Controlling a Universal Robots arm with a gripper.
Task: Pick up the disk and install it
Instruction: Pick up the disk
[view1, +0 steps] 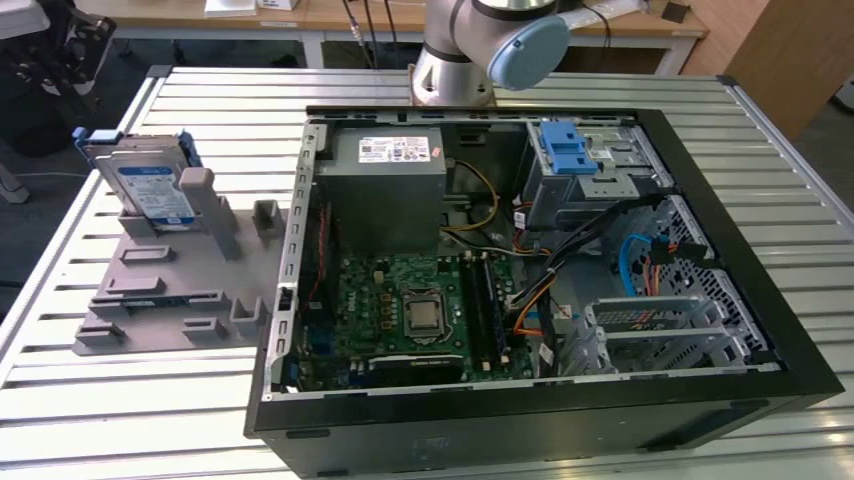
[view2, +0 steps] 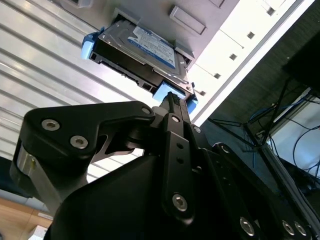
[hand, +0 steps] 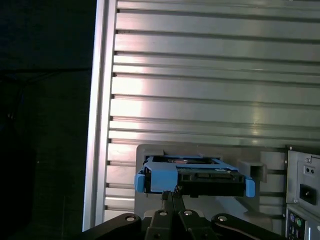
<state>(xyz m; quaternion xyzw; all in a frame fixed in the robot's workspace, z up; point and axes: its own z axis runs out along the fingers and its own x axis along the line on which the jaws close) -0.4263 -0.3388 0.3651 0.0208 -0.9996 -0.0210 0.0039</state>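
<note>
Blue-railed disk (view1: 144, 185) stands in a grey holder (view1: 160, 290), claw (hand: 173, 191) pinched together just beside it.

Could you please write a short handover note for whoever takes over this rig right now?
Gripper: shut, holding nothing, pointed toward the disk but apart from it.
Disk: standing on edge in the grey fixture at the exterior view's left, outside the open computer case.
Done: nothing yet; the disk is not picked up.
Left: the pickup and the install.
</note>
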